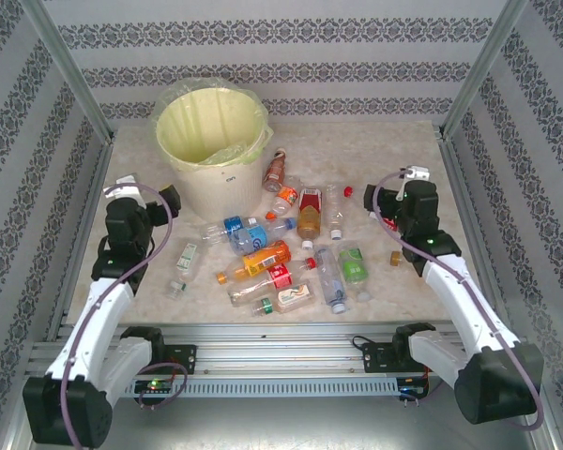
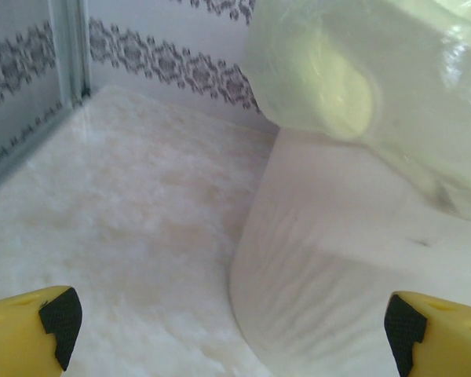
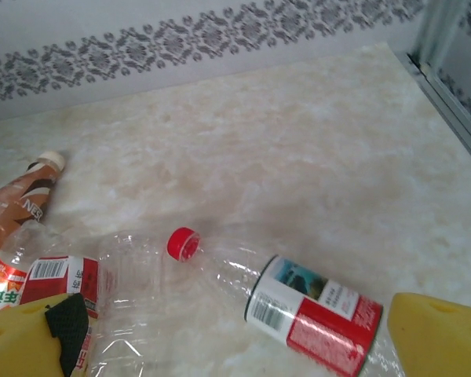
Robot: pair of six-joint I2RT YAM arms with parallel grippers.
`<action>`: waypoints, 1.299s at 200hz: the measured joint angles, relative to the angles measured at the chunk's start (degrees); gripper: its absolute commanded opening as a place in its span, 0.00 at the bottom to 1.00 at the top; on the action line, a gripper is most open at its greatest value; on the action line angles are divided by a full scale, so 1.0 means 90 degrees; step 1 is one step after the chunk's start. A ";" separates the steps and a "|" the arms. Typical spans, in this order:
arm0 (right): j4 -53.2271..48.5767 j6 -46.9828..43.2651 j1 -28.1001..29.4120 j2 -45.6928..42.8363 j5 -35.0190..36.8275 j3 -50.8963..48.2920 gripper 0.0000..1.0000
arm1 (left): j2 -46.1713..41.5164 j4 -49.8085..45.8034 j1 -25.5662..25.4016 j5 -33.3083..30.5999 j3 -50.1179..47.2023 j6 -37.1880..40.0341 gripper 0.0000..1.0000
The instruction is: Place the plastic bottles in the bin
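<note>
Wide open and empty, the left fingers (image 2: 59,318) hover just beside the round pale yellow plastic bin (image 2: 337,259), while the right fingers (image 3: 63,326) face a clear red-labelled plastic bottle (image 3: 314,310) lying among others on the pale marbled counter (image 3: 298,157).

Bright, even overhead light washes the pale table (image 1: 357,150) almost white in all three views, leaving only faint, soft shadows beside the bin (image 1: 216,187) and under the bottles (image 1: 281,267). In the left wrist view the bin's wall is so close that it looks blurred and milky, with a soft sheen on its bag (image 2: 361,71). The right wrist view is sharper, with small glints on a clear bottle (image 3: 314,306); the overhead picture's frame posts (image 1: 70,75) lean outward.
</note>
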 measured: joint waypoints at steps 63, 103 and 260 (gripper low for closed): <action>-0.2565 0.0988 0.0194 -0.0214 -0.0372 0.0340 0.92 | -0.0384 -0.2582 -0.0758 0.1491 0.0357 -0.1333 1.00; -0.3553 0.1304 0.0925 -0.0379 -0.0775 0.0328 0.83 | -0.0160 -0.3558 -0.1197 0.2992 0.1098 -0.1120 1.00; -0.4677 0.2948 0.2594 -0.0381 -0.0816 -0.0879 0.61 | 0.0160 -0.3502 -0.1394 0.5117 0.1188 -0.0216 1.00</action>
